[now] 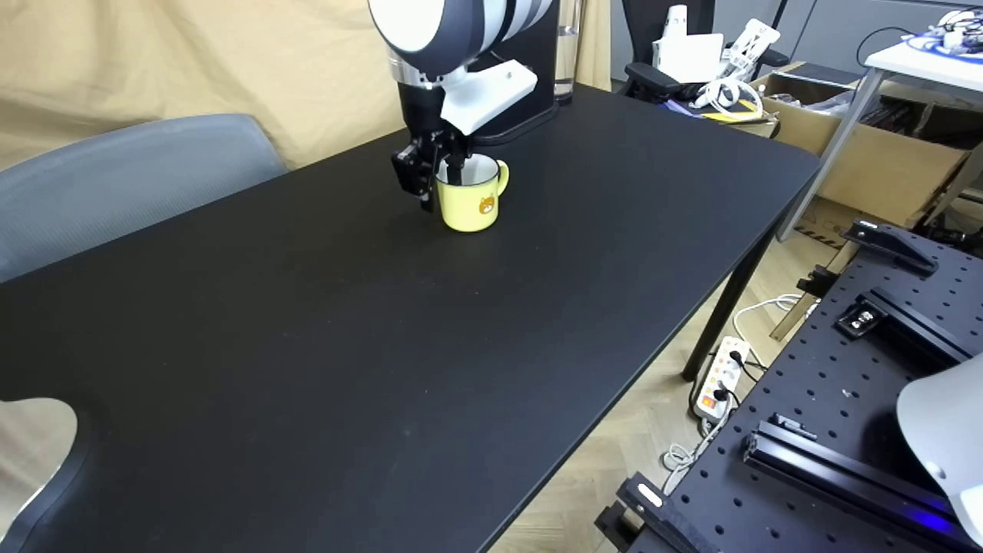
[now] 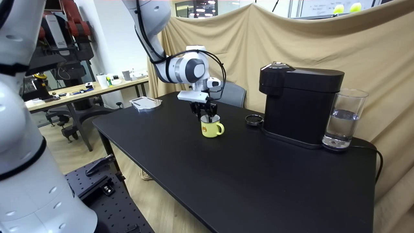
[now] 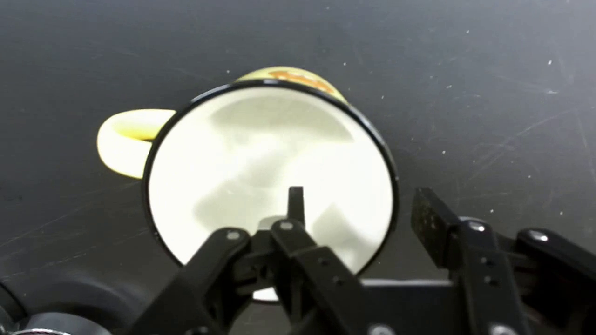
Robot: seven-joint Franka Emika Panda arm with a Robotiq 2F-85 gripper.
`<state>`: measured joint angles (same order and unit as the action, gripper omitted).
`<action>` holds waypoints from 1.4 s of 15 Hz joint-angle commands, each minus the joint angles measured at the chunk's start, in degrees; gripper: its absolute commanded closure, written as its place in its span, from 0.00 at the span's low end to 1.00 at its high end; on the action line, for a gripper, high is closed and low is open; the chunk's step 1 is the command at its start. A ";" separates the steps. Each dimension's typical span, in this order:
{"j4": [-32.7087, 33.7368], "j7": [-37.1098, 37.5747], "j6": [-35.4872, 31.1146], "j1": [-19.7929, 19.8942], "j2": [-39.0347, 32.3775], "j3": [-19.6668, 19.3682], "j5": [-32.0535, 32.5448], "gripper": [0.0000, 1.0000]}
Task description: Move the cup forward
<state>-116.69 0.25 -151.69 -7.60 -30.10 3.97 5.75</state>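
The gripper [image 3: 359, 197], fingers apart, straddles the wall of a yellow cup [image 1: 465, 209] standing upright on a black table [image 1: 345, 346].

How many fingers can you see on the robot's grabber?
2. In the wrist view, one finger reaches inside the yellow cup; the other finger is outside, beside it.

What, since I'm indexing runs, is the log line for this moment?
black-rimmed yellow mug: upright on black table; gripper: open, one finger inside mug, one outside; grasp: not yet closed
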 commanded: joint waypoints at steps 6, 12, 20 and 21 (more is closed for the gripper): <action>2.05 -1.77 0.99 -0.28 -0.73 -0.48 0.71 0.98; 0.21 -4.40 4.99 -0.21 2.57 0.48 0.70 0.97; -10.92 -1.86 7.90 -2.70 14.62 1.15 2.58 0.97; -12.78 -1.32 6.89 -2.90 16.01 1.27 2.59 0.97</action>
<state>-122.25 -4.19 -142.70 -9.77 -20.92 5.03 6.80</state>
